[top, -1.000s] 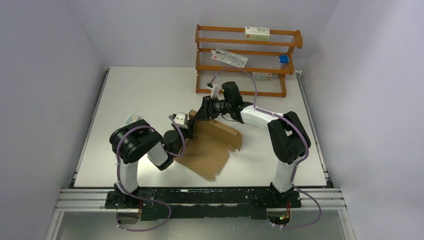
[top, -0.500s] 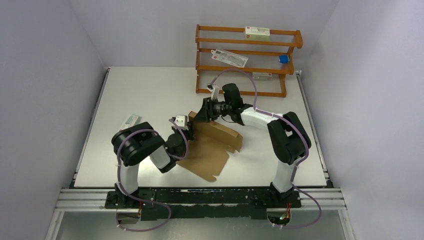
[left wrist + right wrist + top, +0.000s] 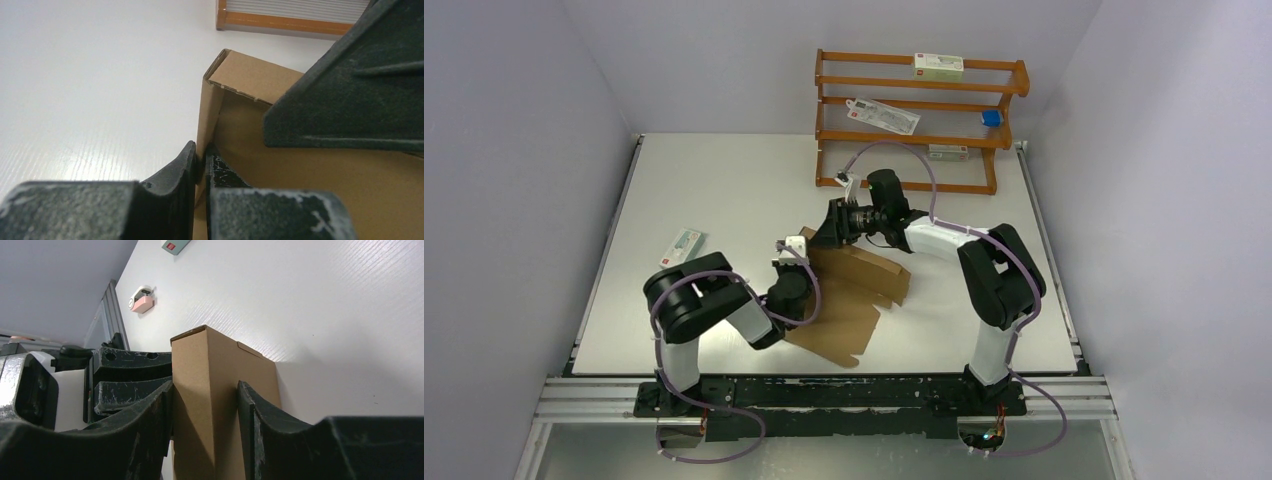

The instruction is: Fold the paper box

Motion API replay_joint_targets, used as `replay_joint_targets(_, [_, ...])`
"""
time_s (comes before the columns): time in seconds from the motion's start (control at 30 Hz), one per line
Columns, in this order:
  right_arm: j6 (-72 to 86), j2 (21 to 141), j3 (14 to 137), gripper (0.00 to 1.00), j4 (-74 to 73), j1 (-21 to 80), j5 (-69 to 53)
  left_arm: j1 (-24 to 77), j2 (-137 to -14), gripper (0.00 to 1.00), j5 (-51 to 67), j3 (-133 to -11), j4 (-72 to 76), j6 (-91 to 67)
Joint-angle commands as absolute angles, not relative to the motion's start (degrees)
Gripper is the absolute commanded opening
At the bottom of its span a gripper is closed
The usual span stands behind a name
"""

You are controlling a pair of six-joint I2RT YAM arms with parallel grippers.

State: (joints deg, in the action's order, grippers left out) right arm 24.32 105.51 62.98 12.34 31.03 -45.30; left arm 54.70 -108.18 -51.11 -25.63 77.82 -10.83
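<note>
The box (image 3: 844, 312) sits mid-table, half folded. I judge it light, stiff across its panels and weak at the creases, so walls near corners are the best hold. My left gripper (image 3: 200, 167) pinches a thin side wall. My right gripper (image 3: 206, 390) clamps the doubled far wall. The rack (image 3: 904, 132) crowds the far side. A carton (image 3: 686, 243) lies left, well apart.

R gripper (image 3: 206, 390) fingers clamped upright wall of paper box (image 3: 200, 355), ctr frame. L gripper (image 3: 145, 380) sat beside wall at 9 o'clock. Pink item (image 3: 141, 302) lay at 11 o'clock.
</note>
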Motion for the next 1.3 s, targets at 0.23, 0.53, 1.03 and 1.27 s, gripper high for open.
replay_joint_targets(0.23, [27.03,103.67,61.74,0.49,8.44,31.91,-49.63,54.35,-103.46,0.15,-65.61,-29.95,53.23,-19.09])
replay_joint_targets(0.53, [26.64,103.55,61.44,0.49,9.41,31.94,-50.05,54.36,-101.96,0.22,-63.47,-27.33,53.99,-20.67])
replay_joint_targets(1.03, [22.61,101.97,62.91,0.51,5.91,31.90,-46.65,54.21,-93.74,0.53,-50.06,-18.61,65.07,-16.32])
replay_joint_targets(1.27, [19.76,100.49,63.94,0.54,4.07,31.91,-43.56,54.19,-88.21,0.69,-45.86,-14.84,64.35,-16.31])
